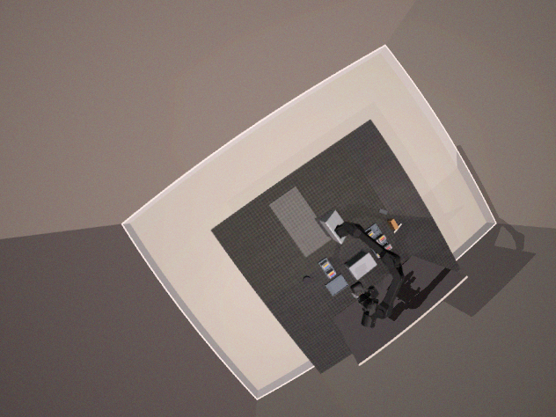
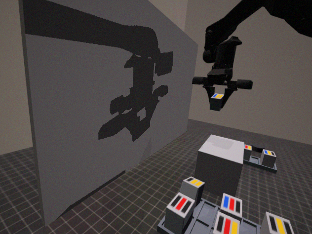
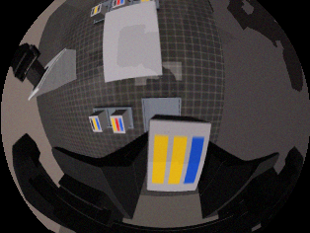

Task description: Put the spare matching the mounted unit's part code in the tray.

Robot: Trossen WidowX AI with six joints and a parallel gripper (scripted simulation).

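My gripper (image 2: pixel 216 102) (image 3: pixel 172 136) is shut on a grey spare (image 2: pixel 216 105) (image 3: pixel 179 127) with yellow, yellow and blue stripes on its pale top face. It hangs high above the floor. The flat blue-grey tray (image 1: pixel 336 285) (image 3: pixel 161 107) is empty where it shows; in the wrist view the held spare overlaps its near edge. In the exterior view I cannot see the tray. An orange block (image 1: pixel 394 223) with a white plate stands at the right in the top view, perhaps the mounted unit; no code on it is readable.
A grey box (image 1: pixel 362 267) (image 2: pixel 218 171) (image 3: pixel 132 44) stands between the large spare rack (image 2: pixel 202 213) and a small rack with two striped spares (image 2: pixel 269 158) (image 3: pixel 118 121). A tall grey panel (image 2: pixel 75 100) stands beside them. Several striped spares stand in the large rack.
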